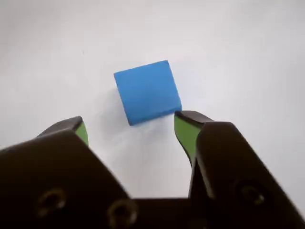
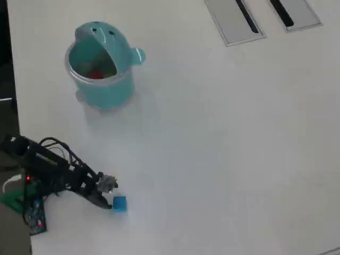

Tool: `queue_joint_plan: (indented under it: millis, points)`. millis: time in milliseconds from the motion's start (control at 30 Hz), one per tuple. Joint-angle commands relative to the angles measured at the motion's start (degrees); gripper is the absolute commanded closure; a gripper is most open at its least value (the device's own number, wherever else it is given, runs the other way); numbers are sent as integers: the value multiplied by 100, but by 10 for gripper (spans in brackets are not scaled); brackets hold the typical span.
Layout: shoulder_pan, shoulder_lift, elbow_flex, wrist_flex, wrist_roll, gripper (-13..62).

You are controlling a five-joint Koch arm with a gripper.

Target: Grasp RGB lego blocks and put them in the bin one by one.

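- Nearest the wrist camera, the pincer (image 1: 131,125) stands wide, green-lined jaws empty.
- Just beyond its tips lies the blue block (image 1: 147,91), resting on the white table (image 1: 248,57), turned slightly askew, nearer the right-hand tip.
- It looks light, stiff and smooth; squeezing two opposite flat sides should hold it.
- Far off, the teal bin (image 2: 101,87) shows red inside.

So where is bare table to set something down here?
Overhead view: the wide white stretch right of the bin, below the grey panels, is bare across to the right edge. So is the strip between bin and arm. Crowded only at lower left, where the open tool meets the blue block.
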Motion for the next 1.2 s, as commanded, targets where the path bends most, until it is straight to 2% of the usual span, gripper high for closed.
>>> queue_joint_plan:
  millis: [0,567,933,1067,1167]
  points:
    - [53,-132,-185,-448,-88,165]
    - [466,-1978,-1090,-1687,-396,164]
    - [387,-2241,-958,-1705,-316,163]
    - [229,-2197,-976,-1705,448,164]
    - [185,-2180,-967,-1705,677,208]
